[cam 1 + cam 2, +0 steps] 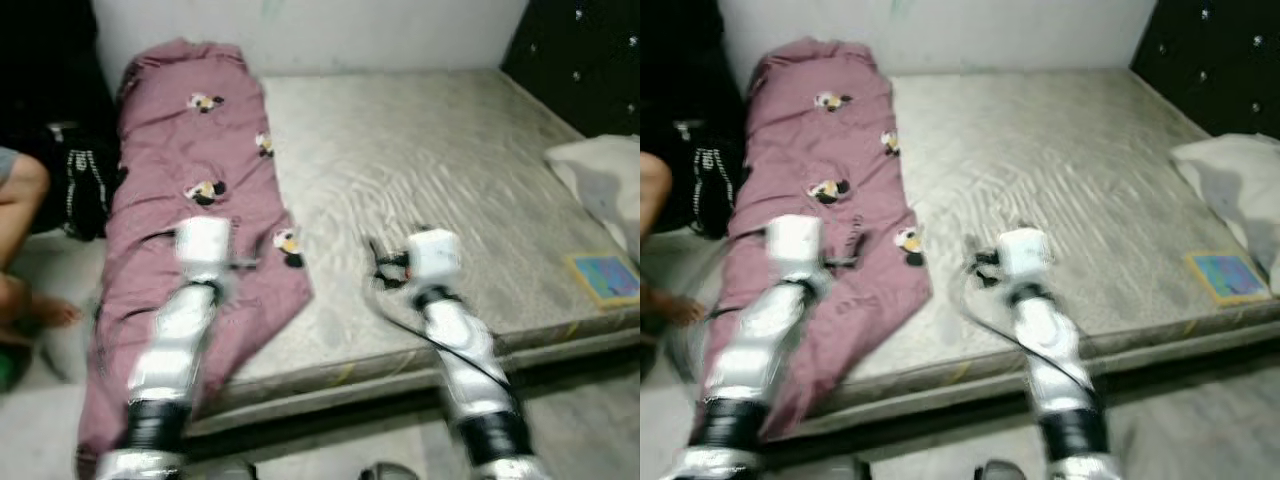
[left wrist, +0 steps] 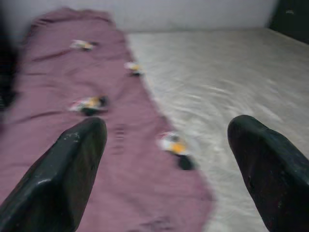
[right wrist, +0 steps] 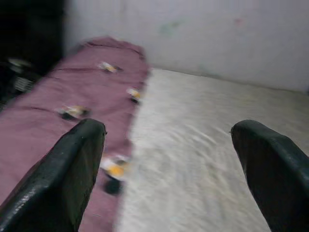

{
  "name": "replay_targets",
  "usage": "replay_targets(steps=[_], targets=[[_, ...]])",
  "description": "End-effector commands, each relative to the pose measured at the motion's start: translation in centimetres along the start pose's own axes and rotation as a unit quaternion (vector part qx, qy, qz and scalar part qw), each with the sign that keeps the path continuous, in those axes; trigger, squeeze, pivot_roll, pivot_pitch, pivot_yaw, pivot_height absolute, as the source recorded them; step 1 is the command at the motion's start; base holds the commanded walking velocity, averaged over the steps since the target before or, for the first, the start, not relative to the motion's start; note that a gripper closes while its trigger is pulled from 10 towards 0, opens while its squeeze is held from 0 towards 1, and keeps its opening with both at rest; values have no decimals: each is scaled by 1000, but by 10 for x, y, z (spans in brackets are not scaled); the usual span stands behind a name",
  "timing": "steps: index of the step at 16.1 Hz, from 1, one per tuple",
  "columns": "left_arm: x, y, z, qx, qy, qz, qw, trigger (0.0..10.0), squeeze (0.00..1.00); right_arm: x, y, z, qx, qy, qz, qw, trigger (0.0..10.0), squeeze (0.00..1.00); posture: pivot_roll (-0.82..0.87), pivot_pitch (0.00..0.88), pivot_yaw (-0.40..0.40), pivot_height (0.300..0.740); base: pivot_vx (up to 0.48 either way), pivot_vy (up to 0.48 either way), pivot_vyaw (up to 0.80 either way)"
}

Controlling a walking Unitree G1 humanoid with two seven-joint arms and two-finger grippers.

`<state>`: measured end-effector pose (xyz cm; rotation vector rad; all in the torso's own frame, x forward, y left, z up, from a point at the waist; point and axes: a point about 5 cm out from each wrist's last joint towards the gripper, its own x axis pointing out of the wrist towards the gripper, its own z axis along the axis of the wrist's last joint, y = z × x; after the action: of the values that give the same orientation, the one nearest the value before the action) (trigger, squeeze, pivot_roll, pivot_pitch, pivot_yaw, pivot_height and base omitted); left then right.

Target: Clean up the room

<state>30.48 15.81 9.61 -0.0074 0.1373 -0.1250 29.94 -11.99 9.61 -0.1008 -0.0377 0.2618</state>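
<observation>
A: While both arms are reaching out over the mattress [image 1: 440,170], what is the robot dealing with here?

B: A mauve bedsheet with small cartoon prints [image 1: 190,190] is lying in a long strip along the mattress's left side, running from the wall end down to the near edge, where its lower part is spilling over toward the floor.

A: How is it going to handle?

B: It is looking soft and limp, so I am judging it light, floppy and quick to sag or slide if pinched by a single layer. Nothing fragile about it.

A: Where should it be taken?

B: The loose pointed corner lying on the mattress near the front edge is looking like the best hold, or the long edge where the cloth meets the bare mattress. A pinch through a bunched fold should be gripping more surely than a flat pinch.

A: And the grippers?

B: The left gripper [image 2: 166,169] is hovering above the sheet's lower stretch with its fingers [image 2: 72,169] spread wide and holding nothing. The right gripper [image 3: 169,169] is hanging over the bare mattress just beside the sheet's edge, fingers likewise wide apart and empty.

A: Anything else on the mattress?

B: A white pillow [image 1: 600,180] is sitting at its right side, and near the front right corner there is a small flat blue item [image 1: 605,277], possibly a book; the blur is making that hard to tell.
</observation>
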Motion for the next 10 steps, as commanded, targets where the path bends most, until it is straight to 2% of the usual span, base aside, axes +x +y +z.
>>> replay_targets(steps=[1,5,10], targets=[[3,-10,3,-2,-4,-13,1000,10000,0,-2,-12,1,-10,-1,-14,1000,10000,0,-21,0,-21,740,0,480,0],[1,-11,2,0,-9,-16,1000,10000,0,-2,-12,1,-10,-1,-13,1000,10000,0,-21,0,-20,740,0,480,0],[-1,-14,11,-10,-41,-22,999,10000,0,-2,-11,1,-11,0,-10,1000,10000,0,-17,0,-25,740,0,0,0]])
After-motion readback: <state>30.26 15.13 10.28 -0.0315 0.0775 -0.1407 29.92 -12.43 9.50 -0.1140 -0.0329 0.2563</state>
